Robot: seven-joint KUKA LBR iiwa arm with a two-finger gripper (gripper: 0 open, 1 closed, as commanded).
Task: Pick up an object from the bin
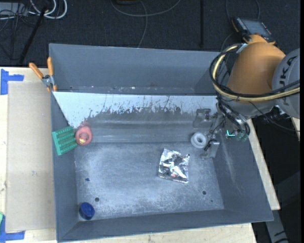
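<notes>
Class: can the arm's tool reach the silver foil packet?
Probably yes: the foil packet lies alone on bare bin floor, nothing over it; the tool hangs close, beside a white ring.

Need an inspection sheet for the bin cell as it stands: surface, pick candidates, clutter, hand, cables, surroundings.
Surface: grey metal bin, floor scuffed, pale streaks on the far wall.
Job's things: white ring on the right side of the bin, right beside the hand; crinkled silver foil packet mid-floor.
Clutter: green comb-like piece touching a pink roll at the left wall; blue cap in the near-left corner.
Hand: hand low by the right wall; grip state not discernible.
Cables: black and yellow cables looped round the arm's orange cover.
Surroundings: loose floor cables beyond the bin.
</notes>
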